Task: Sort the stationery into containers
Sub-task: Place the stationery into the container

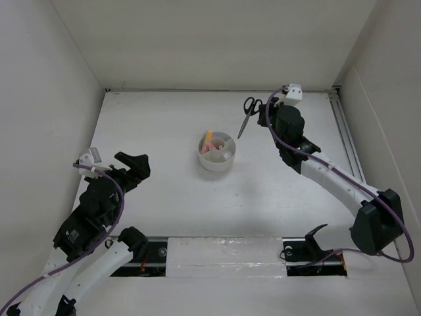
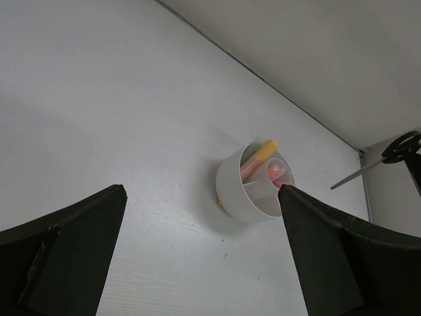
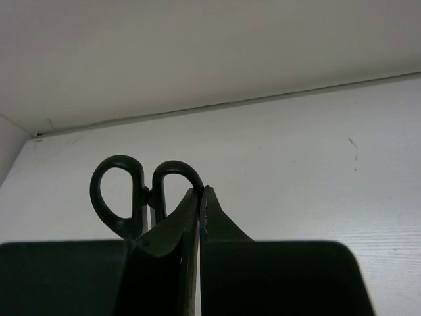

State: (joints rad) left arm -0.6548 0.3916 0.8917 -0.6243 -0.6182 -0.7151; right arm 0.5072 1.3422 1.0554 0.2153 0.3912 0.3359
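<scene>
The right gripper (image 3: 200, 201) was clamped shut, apparently on the black-handled scissors (image 1: 247, 116), just beyond and to the right of the white organizer (image 1: 217, 164). Its fingers met by the right handle loop, though the contact itself was hidden. The scissors' long axis ran slantwise, with the thin steel tip pointing toward the organizer's rim and the glossy loops away from it. The right arm was much the nearer. The left gripper (image 1: 133, 168) was spread wide and held nothing, well off to the organizer's left. The organizer was smooth moulded plastic, low and round, with wedge cells holding an orange-capped marker (image 2: 264, 151) and pinkish pens (image 2: 248, 170).
</scene>
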